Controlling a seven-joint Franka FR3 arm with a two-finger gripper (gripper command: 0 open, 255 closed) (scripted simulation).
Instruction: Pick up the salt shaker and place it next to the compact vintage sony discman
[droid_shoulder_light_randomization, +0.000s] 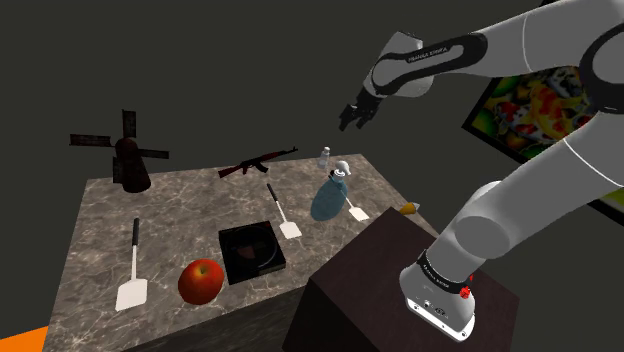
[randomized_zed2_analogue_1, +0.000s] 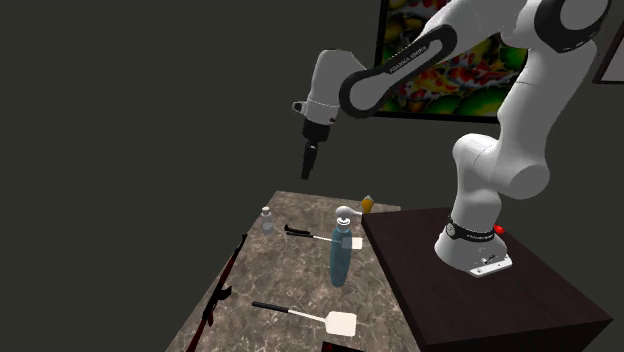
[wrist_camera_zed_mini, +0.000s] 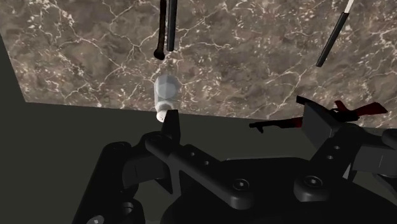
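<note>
White cap, clear-grey body: salt shaker (wrist_camera_zed_mini: 164, 95) is small, stiff and probably light. It looks like glass, so I'd treat it as slick and breakable.
- It stands upright near the marble table's (droid_shoulder_light_randomization: 100, 230) far edge in the shoulder view, past the toy rifle's (droid_shoulder_light_randomization: 257, 163) muzzle and behind the blue bottle (droid_shoulder_light_randomization: 330, 195).
- Best hold is probably mid-body, below the cap, across the flat-looking facets. The cap is narrower and may slip. Moderate squeeze only. It's narrow, so an off-centre touch could tip it.
- A black spatula handle (wrist_camera_zed_mini: 167, 25) lies just beside it on the side away from the table edge, so there's little room for a finger there. The edge side is free.
- Gripper (droid_shoulder_light_randomization: 352, 115) hangs well above the shaker with nothing in it. In the wrist view the fingers stand spread apart, and the shaker sits closer to one finger than to the middle, so it probably needs centring before descent.
- Discman (droid_shoulder_light_randomization: 253, 252), a black square case, sits well apart toward the near edge beside the red apple (droid_shoulder_light_randomization: 201, 281). Carry it high over the bottle.
</note>
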